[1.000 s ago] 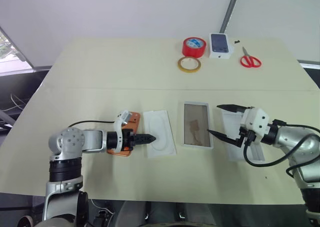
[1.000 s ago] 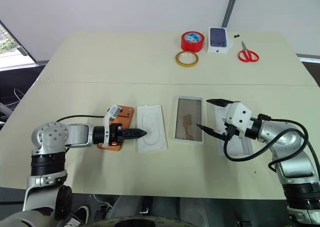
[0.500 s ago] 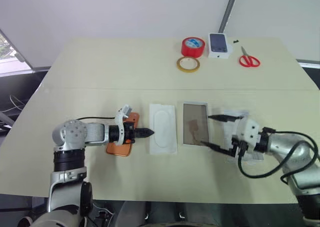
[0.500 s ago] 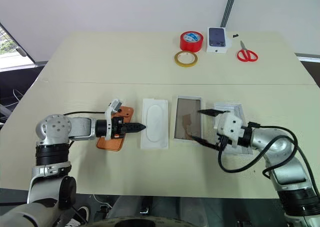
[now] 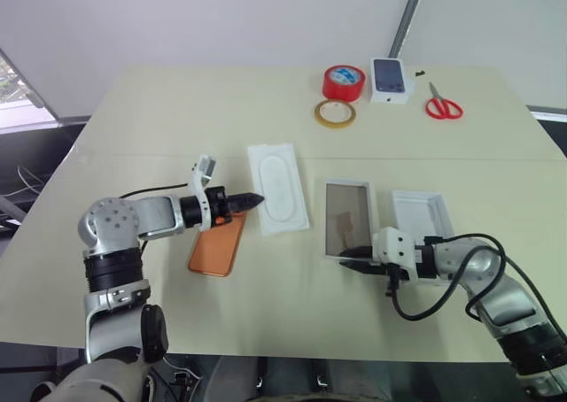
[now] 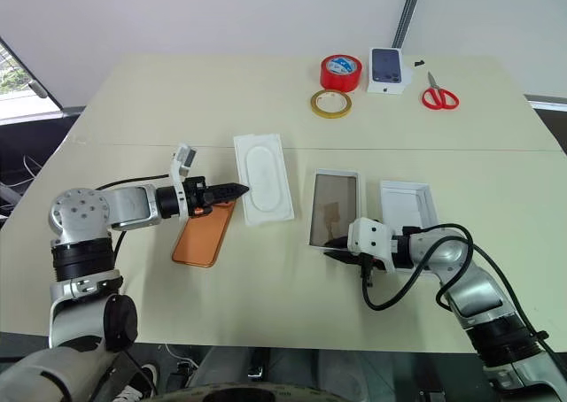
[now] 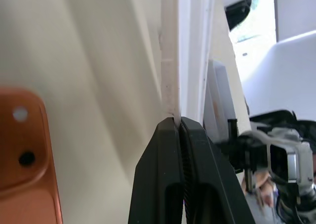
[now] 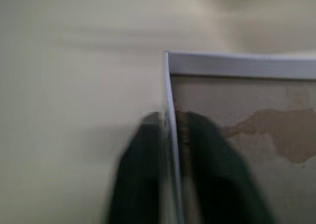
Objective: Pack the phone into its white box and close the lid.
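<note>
The orange phone [image 5: 217, 243] lies flat on the table, camera end away from me. Just beyond it my left gripper [image 5: 255, 198] is shut on the left edge of the flat white insert [image 5: 279, 188]; in the left wrist view the fingers [image 7: 168, 150] pinch that thin insert [image 7: 170, 71]. The white box [image 5: 348, 219], an open tray with a glossy brown floor, lies at centre right. My right gripper [image 5: 345, 259] is closing on the box's near rim [image 8: 170, 110], seen between its fingers in the right wrist view. The lid [image 5: 422, 216] rests open side up to the box's right.
At the far edge of the table stand a red tape roll [image 5: 344, 81], a yellowish tape ring [image 5: 335, 112], a small white box with a phone picture [image 5: 391, 76] and red scissors [image 5: 443, 108].
My left gripper closed on the insert and carried it up and away from me, off beside the phone. My right gripper came down from over the lid and is closing on the box's near rim.
</note>
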